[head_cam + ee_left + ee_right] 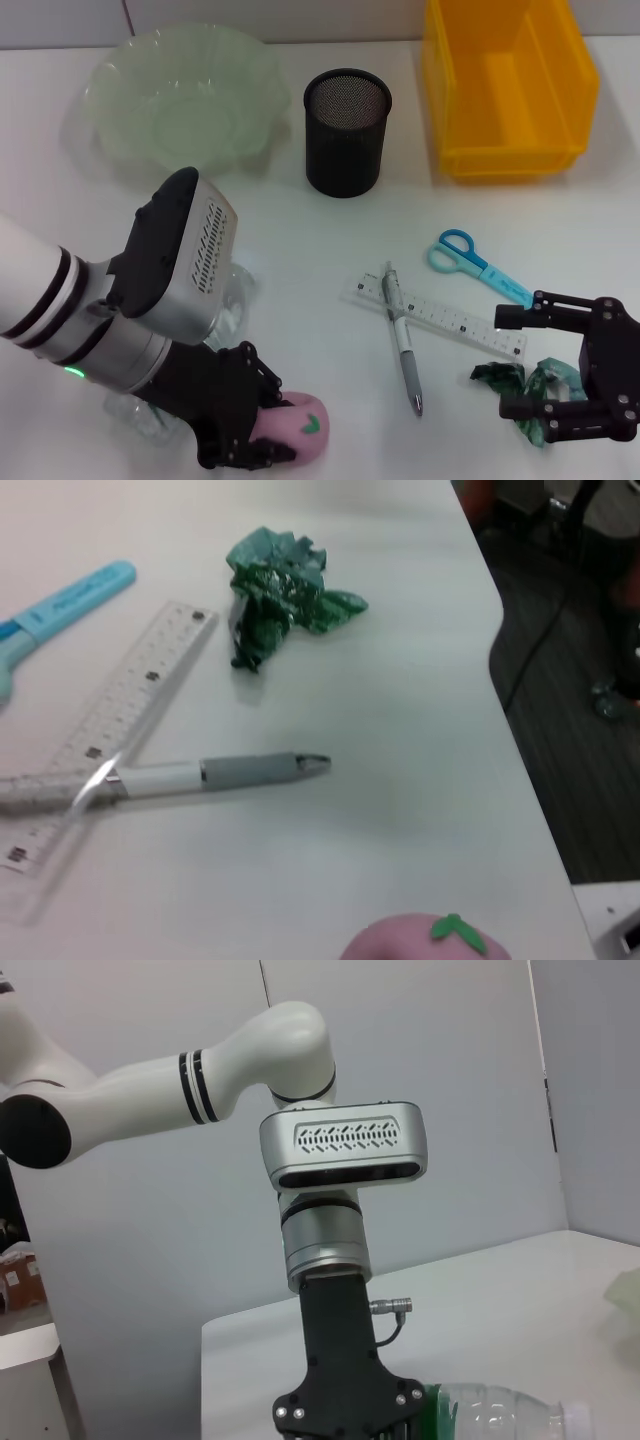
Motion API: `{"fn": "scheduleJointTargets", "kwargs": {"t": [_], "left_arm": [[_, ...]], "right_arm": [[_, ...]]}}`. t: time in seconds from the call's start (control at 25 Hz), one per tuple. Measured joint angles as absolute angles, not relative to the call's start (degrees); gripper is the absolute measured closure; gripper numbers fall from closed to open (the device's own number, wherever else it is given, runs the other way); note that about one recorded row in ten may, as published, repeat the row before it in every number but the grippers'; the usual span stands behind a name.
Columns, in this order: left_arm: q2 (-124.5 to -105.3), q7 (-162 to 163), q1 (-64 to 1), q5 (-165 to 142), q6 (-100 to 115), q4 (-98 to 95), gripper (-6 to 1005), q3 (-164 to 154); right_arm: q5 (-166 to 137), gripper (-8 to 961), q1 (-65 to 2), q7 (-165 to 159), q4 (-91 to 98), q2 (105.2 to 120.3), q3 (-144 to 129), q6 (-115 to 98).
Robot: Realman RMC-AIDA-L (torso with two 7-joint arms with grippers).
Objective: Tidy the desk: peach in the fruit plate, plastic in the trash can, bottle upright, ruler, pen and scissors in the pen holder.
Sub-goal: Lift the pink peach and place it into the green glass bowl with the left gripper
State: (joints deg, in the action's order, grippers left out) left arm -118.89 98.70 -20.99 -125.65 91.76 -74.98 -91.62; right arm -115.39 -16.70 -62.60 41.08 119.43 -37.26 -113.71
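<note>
My left gripper (272,428) is at the table's front left, its fingers closed around a pink peach (300,432) with a green leaf, low over the table. The peach's top also shows in the left wrist view (425,942). A clear bottle (232,305) lies on its side under the left arm; it also shows in the right wrist view (500,1416). My right gripper (512,362) is open at the front right, beside crumpled green plastic (535,388). A clear ruler (440,317), a grey pen (404,345) across it and blue scissors (478,265) lie mid-table.
A black mesh pen holder (347,132) stands at the back centre. A pale green glass fruit plate (120,80) is at the back left, a yellow bin (505,150) at the back right. The table's edge (520,760) runs close to the plastic.
</note>
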Motion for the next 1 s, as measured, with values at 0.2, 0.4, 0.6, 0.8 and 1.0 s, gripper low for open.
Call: {"fn": "scheduleJointTargets", "kwargs": {"t": [0.2,0.4,0.6,0.8,1.0], "left_arm": [[-118.74,98.17,-20.43,-122.69,91.94,-75.30,697,-89.37],[-118.59,94.80,-19.67,-117.99,93.90,-76.24,747,-81.90],[-118.52,89.48,-19.51,-110.63,96.23,-75.65,775,-68.79],[-118.75,88.82,-19.92,-107.68,87.37,-73.99,798,-62.45],[-118.65,88.60,-23.72,-99.08,63.20,-62.55,828,-62.34]], "right_arm": [[-115.40,130,-16.60,-62.63,40.93,119.45,-37.26,-113.97],[-115.06,130,-16.12,-62.65,41.05,119.45,-37.26,-115.13],[-114.67,130,-15.89,-62.66,40.90,119.52,-37.26,-115.98],[-114.63,130,-15.81,-62.67,40.53,119.60,-37.26,-116.01],[-114.60,129,-15.82,-62.67,40.02,119.62,-37.29,-116.02]]}}
